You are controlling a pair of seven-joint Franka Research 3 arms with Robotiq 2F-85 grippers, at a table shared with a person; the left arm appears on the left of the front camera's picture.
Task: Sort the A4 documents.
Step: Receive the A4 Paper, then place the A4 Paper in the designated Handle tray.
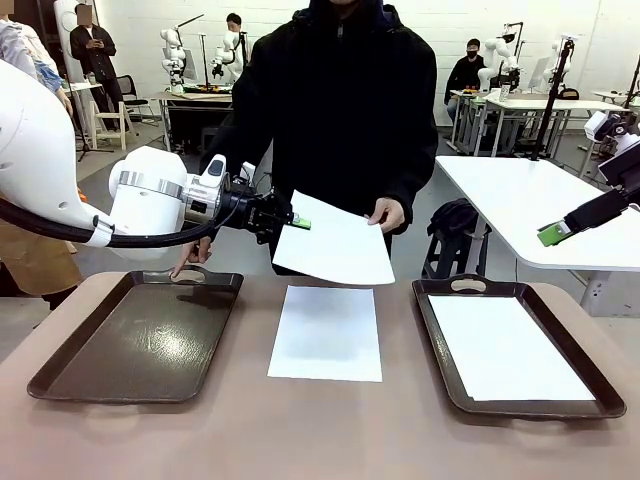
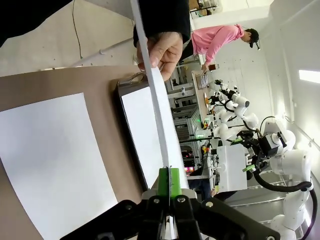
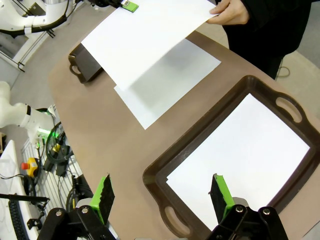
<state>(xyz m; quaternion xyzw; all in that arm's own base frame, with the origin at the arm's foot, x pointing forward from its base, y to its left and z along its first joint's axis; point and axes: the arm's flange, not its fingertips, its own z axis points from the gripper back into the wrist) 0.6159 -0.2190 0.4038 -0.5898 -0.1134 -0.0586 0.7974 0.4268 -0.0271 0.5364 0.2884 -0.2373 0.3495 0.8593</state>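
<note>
An A4 sheet (image 1: 335,242) hangs in the air above the table's middle. My left gripper (image 1: 300,222) is shut on its left edge, while a person's hand (image 1: 386,213) holds its right edge. The left wrist view has this sheet (image 2: 157,100) edge-on between my shut green fingertips (image 2: 169,181). A second sheet (image 1: 327,332) lies flat on the table between the trays. A third sheet (image 1: 510,346) lies in the right tray (image 1: 436,330). My right gripper (image 3: 162,195) hovers open and empty over that tray's sheet (image 3: 240,155).
The left dark tray (image 1: 140,335) holds nothing; the person's other hand rests at its far handle (image 1: 190,270). The person stands at the far edge in a black coat. Another white table (image 1: 540,200) stands behind on the right.
</note>
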